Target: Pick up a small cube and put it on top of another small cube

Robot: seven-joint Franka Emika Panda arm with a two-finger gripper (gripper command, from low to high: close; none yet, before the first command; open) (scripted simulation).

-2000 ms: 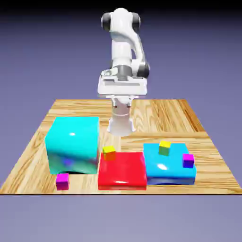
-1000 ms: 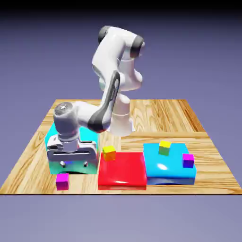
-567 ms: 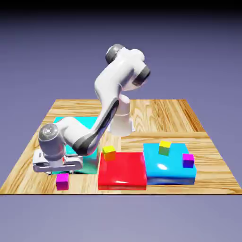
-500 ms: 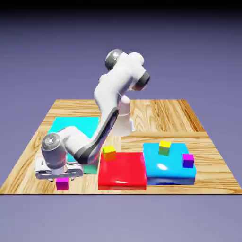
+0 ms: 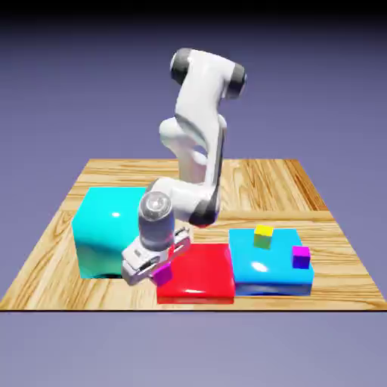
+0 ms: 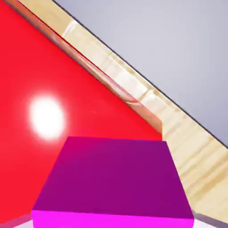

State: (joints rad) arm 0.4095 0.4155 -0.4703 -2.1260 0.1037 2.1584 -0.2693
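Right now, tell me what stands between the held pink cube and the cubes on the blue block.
Nothing visible does. The gripper holds the small cube over the red block; the yellow-topped cube and magenta cube lie beyond, on the blue block.

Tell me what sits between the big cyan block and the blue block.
In the exterior view, the red block lies between cyan block and blue block; the gripper holds the small cube there.
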